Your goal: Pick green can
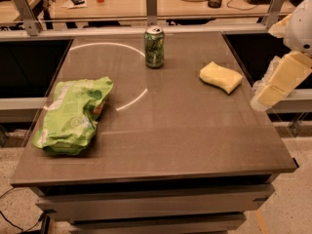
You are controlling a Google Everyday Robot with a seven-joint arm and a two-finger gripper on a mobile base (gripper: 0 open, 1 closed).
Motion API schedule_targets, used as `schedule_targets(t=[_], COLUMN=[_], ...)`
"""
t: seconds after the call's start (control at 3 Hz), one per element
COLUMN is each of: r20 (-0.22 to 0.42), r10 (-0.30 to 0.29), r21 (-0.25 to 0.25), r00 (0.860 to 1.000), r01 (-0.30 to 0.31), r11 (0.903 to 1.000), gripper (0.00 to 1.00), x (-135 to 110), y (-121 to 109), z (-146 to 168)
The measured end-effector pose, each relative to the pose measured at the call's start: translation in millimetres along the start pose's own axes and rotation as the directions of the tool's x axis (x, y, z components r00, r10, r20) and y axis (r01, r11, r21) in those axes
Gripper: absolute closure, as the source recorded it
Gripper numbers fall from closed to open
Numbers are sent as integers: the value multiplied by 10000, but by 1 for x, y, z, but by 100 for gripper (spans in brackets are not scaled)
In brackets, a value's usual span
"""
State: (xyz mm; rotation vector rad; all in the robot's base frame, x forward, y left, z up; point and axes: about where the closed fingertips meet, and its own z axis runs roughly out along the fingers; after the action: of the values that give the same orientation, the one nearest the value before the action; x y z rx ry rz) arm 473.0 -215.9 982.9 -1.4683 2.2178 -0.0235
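The green can stands upright at the far middle of the grey table. It has a dark green patterned body and a silver top. Cream-coloured arm links hang at the right edge of the view, beside the table's right side and well to the right of the can. My gripper itself is in view at the end of those links. Nothing touches the can.
A light-green snack bag lies on the left part of the table. A yellow sponge lies at the right, between the can and the arm. A desk with a hat, cup and keyboard stands behind a rail.
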Motion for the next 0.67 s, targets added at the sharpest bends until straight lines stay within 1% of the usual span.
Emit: schedule_targets(t=[0.33, 0.67], r20=[1067, 2743], r10=[1277, 2274], r21=[533, 550], r00=[9861, 9343], r01=[-1339, -2514], r11=[9896, 9663], gripper=[0, 0], x=[-9, -13], y=[-18, -30], z=[7, 25])
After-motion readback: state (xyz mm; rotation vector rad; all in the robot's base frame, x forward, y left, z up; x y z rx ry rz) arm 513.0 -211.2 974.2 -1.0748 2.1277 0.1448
